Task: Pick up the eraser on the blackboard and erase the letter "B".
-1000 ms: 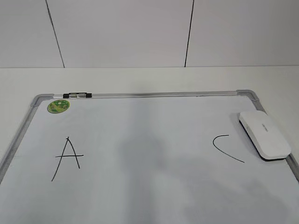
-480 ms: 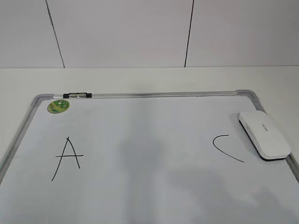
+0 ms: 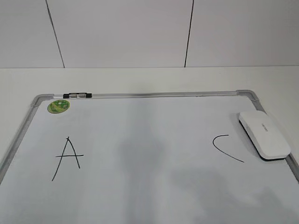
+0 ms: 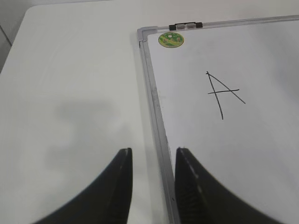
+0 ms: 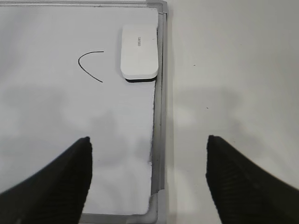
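Observation:
The blackboard is a white board with a grey metal frame [image 3: 140, 94], flat on the table. The white eraser [image 3: 264, 135] lies on its right edge beside a black "C" [image 3: 226, 147]. A black "A" [image 3: 67, 158] is at the left. No letter "B" shows; the board's middle is blank. In the right wrist view my right gripper [image 5: 148, 140] is wide open and empty above the board's near right corner, with the eraser [image 5: 138, 51] well ahead. My left gripper [image 4: 153, 151] is open a little and empty over the board's left frame [image 4: 152, 93]. Neither gripper shows in the exterior view.
A round green sticker [image 3: 58, 106] and a black clip [image 3: 77, 95] sit at the board's far left corner. White table surface [image 4: 70, 93] lies left of the board and right of it [image 5: 224, 70]. A white wall [image 3: 140, 32] stands behind.
Nothing on the board has moved. Only the faint shadows at the board's near edge have shifted slightly.

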`<act>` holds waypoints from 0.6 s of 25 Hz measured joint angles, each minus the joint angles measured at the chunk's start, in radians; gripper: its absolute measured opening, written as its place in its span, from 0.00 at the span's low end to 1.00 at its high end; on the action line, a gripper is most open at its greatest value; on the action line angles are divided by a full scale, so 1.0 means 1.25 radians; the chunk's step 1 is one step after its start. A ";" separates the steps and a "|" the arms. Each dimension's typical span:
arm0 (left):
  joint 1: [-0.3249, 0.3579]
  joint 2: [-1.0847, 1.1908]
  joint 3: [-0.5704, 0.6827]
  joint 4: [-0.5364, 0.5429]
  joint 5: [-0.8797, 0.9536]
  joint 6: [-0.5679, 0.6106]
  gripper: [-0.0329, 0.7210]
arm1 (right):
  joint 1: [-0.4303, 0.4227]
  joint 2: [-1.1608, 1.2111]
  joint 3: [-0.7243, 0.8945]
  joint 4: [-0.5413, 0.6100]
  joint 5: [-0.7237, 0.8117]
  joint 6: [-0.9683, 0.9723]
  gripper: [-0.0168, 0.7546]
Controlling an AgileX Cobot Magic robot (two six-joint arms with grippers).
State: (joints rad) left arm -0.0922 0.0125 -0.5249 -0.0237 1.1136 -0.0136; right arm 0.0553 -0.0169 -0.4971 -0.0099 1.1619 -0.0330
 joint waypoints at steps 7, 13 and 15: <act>0.000 0.000 0.000 0.012 0.000 0.000 0.36 | 0.000 0.000 0.000 -0.035 -0.002 0.000 0.78; 0.000 0.000 0.000 0.012 0.000 0.000 0.36 | 0.000 0.000 0.000 -0.036 -0.002 0.002 0.78; 0.000 0.000 0.000 0.012 0.000 0.000 0.36 | 0.000 0.000 0.000 -0.036 -0.002 0.002 0.78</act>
State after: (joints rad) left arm -0.0922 0.0125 -0.5249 -0.0089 1.1136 -0.0136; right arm 0.0553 -0.0169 -0.4971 -0.0551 1.1595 -0.0308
